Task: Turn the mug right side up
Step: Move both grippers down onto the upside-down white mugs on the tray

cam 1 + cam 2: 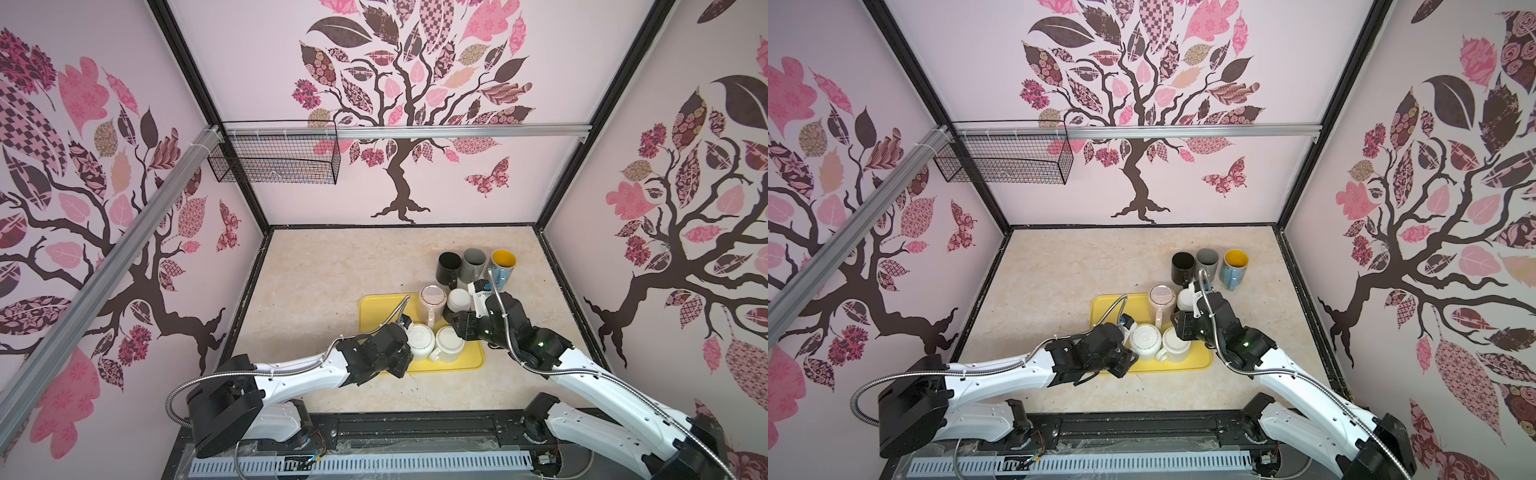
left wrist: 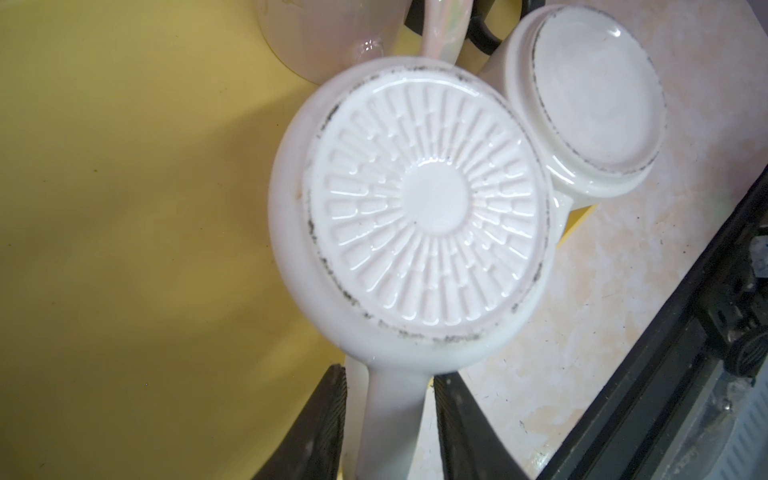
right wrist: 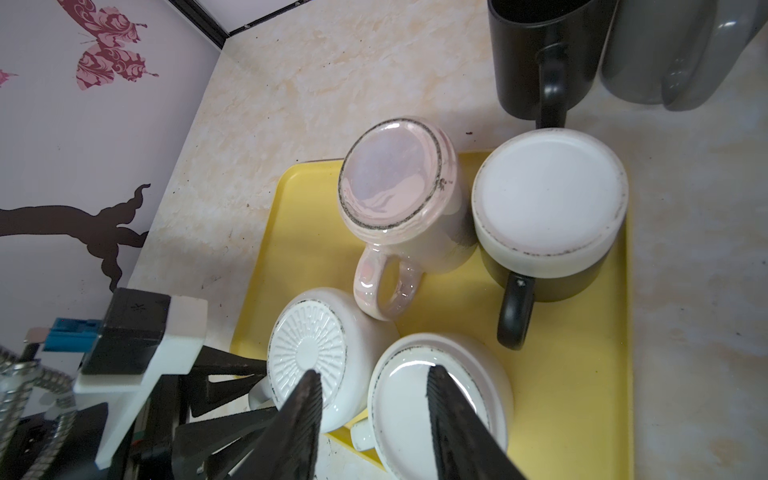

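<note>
White arm links [image 1: 299, 374], black joints [image 1: 224, 403], silver corrugated conduits [image 1: 176, 392], ribbed black end effector fingers [image 3: 301, 419].

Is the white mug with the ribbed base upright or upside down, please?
Upside down: the white ribbed-base mug shows its patterned underside facing up, with its handle pointing sideways.

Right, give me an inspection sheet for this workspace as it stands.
Surface: marbled tabletop, a few dark specks, no spills seen.
Job's things: yellow tray holds four mugs base up: ribbed white mug, cream mug, pink mug, upturned black mug.
Clutter: three upright mugs beyond the tray: upright black mug, grey mug, blue mug.
Grippers: left gripper straddles the ribbed white mug's handle, grip unclear; right gripper open above the tray's near mugs, holding nothing.
Cables: left sheathed cable and right sheathed cable arc off the wrists.
Surroundings: wire basket hangs on the back rail; tree decals on walls.
</note>
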Motion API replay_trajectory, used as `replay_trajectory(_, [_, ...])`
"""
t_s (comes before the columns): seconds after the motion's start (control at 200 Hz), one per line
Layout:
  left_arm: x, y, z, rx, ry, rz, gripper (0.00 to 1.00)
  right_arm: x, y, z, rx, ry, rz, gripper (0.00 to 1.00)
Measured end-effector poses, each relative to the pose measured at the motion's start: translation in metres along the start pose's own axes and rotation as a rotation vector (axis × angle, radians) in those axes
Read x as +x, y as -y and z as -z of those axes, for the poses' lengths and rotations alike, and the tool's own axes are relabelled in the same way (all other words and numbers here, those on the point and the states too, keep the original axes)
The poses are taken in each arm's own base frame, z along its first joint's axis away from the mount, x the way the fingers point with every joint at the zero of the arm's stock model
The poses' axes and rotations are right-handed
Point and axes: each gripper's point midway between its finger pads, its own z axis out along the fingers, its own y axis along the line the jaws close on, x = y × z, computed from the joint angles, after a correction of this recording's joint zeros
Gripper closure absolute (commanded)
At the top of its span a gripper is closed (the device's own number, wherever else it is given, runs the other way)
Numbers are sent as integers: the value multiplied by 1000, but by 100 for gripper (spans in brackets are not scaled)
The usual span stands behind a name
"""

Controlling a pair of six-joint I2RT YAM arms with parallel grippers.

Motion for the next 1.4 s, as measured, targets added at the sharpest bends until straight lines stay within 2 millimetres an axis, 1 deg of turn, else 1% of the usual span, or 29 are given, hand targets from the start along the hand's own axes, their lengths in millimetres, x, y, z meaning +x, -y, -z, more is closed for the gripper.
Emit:
replay_trajectory(0.295, [-2,1,-2,-6,-13,-28,57,0,-1,-1,-7,4,0,55])
replay_trajectory(0.43, [0,1,-7,-11,-32,-42,57,5,2,-3,-2,-9,-1,55])
replay_trajectory(0.59, [2,0,-13,-20,-55,-48,57,4,1,-3,-7,-4,0,54])
replay_trajectory(0.755, [2,0,-15,-18,-61,-51,58,4,1,-3,-8,-3,0,54])
replay_trajectory(1.14, [-1,-1,-19,-18,-69,-61,67,3,0,-3,-15,1,0,56])
replay_trajectory(1.345, [-1,-2,-19,-26,-70,-76,75,4,-1,-4,-23,0,0,57])
replay_trajectory(1.4, [-1,-3,-19,-32,-70,-80,78,6,0,-5,-23,-4,0,58])
